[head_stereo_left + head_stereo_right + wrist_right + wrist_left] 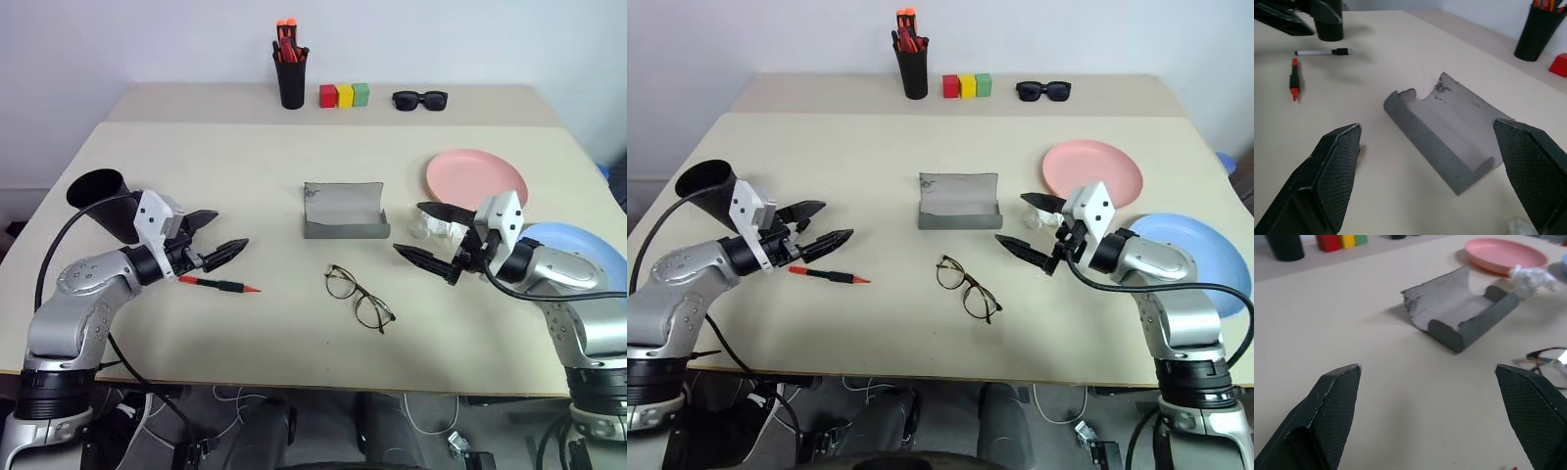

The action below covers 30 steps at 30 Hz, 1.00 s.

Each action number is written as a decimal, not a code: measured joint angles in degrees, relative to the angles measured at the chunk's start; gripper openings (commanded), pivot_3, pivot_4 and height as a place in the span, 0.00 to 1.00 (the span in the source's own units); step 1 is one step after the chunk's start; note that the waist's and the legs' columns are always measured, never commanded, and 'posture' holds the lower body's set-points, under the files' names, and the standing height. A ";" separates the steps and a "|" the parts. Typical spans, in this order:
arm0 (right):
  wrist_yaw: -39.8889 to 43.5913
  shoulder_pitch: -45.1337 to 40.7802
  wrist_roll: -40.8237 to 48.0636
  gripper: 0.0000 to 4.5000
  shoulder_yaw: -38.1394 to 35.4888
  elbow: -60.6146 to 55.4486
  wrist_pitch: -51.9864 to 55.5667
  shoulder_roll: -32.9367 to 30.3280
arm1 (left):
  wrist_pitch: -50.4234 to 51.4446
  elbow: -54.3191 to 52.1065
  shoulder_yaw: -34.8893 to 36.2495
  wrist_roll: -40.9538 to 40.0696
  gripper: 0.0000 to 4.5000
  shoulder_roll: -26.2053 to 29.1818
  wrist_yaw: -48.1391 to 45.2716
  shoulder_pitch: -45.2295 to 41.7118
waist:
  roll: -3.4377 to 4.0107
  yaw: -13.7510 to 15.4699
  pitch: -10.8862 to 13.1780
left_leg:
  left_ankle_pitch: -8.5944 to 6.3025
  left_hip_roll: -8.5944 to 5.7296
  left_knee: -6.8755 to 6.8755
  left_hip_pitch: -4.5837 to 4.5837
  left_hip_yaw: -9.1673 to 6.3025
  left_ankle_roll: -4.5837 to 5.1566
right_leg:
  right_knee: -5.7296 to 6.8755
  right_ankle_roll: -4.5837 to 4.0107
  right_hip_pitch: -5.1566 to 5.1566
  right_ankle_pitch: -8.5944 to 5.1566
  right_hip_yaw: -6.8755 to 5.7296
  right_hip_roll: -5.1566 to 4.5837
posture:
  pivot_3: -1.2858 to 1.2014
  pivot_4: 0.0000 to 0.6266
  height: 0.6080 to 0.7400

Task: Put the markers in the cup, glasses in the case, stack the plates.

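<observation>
Left tool: fingers apart, empty, hovering at 9 o'clock on the table.
Right tool: fingers apart, empty, at 3 o'clock.
Marker: just under the left tool, toward 6 o'clock from it; long axis runs 9-to-3, red tip toward 3.
Cup: behind the left wrist, toward 9 o'clock.
Glasses: centre, toward 6 o'clock of the case, which lies open.
Plates: pink plate and blue plate, apart at 3 o'clock.
Nearer arm: left, probably, for the marker.
</observation>
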 measured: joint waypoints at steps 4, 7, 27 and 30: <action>-0.55 -0.96 -0.82 0.97 1.31 0.54 -1.31 1.99 | 6.42 -2.62 0.98 0.65 1.00 1.86 4.79 2.34 | 0.01 -0.70 0.00 | 0.02 0.02 -0.07 0.06 0.02 -0.03 | 0.04 -0.01 -0.04 0.00 0.04 0.06 | 0.52 0.24 1.00; -1.24 -0.96 -1.21 0.97 2.05 0.98 -1.52 3.55 | 11.88 -0.29 2.45 1.70 1.00 4.05 8.20 1.96 | 0.00 -1.07 0.00 | 0.04 0.02 -0.07 0.04 0.00 -0.07 | 0.05 -0.01 -0.05 0.00 0.05 0.10 | 0.52 0.24 1.00; -3.75 2.47 -2.24 0.97 2.17 -0.71 -2.33 4.48 | 21.10 27.20 -7.86 11.86 1.00 6.63 9.87 -21.54 | -0.03 -1.22 -0.01 | 0.14 0.00 -0.06 -0.01 -0.04 -0.25 | 0.11 -0.03 -0.12 0.02 0.05 0.14 | 0.52 0.24 1.00; -4.25 2.94 -2.24 0.97 2.12 -1.20 -2.16 4.42 | 20.82 31.20 -10.24 13.01 1.00 5.90 7.63 -24.39 | -0.03 -1.24 -0.01 | 0.19 -0.01 -0.06 0.00 -0.04 -0.33 | 0.11 -0.03 -0.12 0.02 0.05 0.14 | 0.52 0.24 1.00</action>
